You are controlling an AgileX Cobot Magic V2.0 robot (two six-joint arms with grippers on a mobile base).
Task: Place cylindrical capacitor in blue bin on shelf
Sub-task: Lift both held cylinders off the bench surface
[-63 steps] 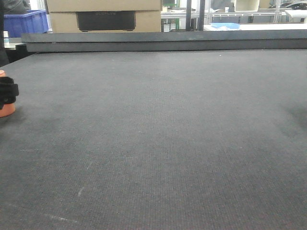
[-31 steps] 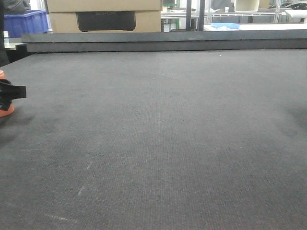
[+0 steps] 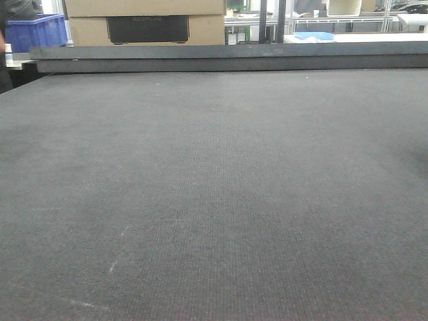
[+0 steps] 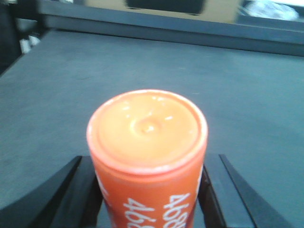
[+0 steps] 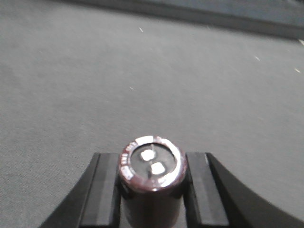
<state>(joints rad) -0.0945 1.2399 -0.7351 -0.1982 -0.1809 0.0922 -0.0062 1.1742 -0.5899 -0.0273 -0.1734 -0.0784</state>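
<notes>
The cylindrical battery cell [image 4: 147, 128] is an orange cylinder with white "4680" digits on its side. It stands upright between the black fingers of my left gripper [image 4: 149, 192], which is shut on it above the dark mat. My right gripper [image 5: 152, 190] is shut on a dark maroon cylinder [image 5: 151, 164] with two metal terminals on its top. Neither gripper shows in the front view. A blue bin [image 3: 37, 30] stands beyond the table's far left corner. The shelf is out of view.
A dark grey mat [image 3: 221, 187] covers the whole table, with a raised dark ledge [image 3: 227, 57] along its far edge. Behind the ledge stand a cardboard box [image 3: 144, 20] and metal framing [image 3: 271, 20].
In the front view, the orange cylinder and the black gripper holding it at the left edge have slid out of frame to the left.
</notes>
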